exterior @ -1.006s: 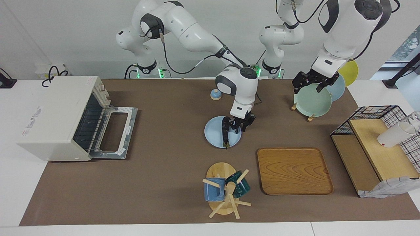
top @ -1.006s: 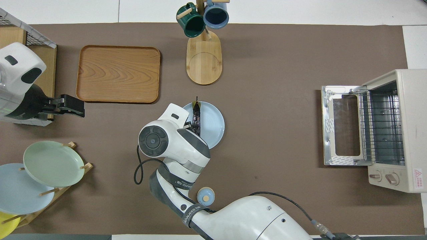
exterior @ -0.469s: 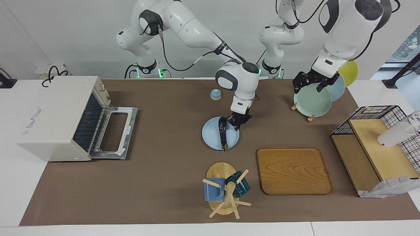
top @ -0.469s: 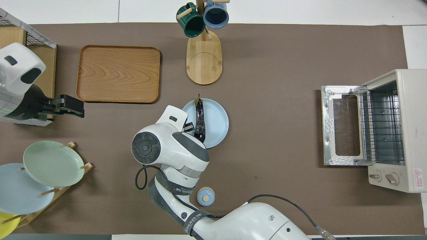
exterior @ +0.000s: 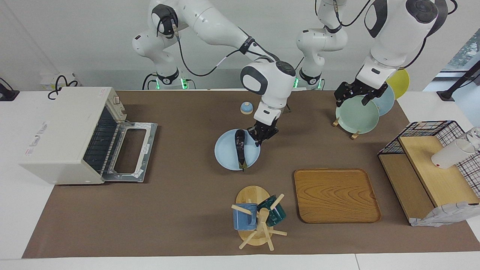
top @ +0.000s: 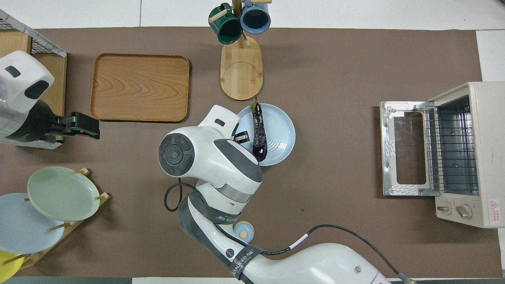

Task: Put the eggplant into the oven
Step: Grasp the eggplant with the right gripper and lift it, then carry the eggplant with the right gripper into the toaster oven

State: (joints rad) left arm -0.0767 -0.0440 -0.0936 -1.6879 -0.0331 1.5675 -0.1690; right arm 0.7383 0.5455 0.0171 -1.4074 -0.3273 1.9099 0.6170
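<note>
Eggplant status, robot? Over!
Right hand shut on plate rim; left hand open, waiting over rack. Eggplant lies on plate. Oven door open, nothing in between.

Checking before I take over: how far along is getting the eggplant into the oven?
Done: the oven stands open. In hand: the right gripper, jaws shut on the rim of the blue plate, the eggplant lying on that plate. Left: carry it to the oven and get the eggplant onto the wire rack. The left gripper waits, open, over the plate rack.
</note>
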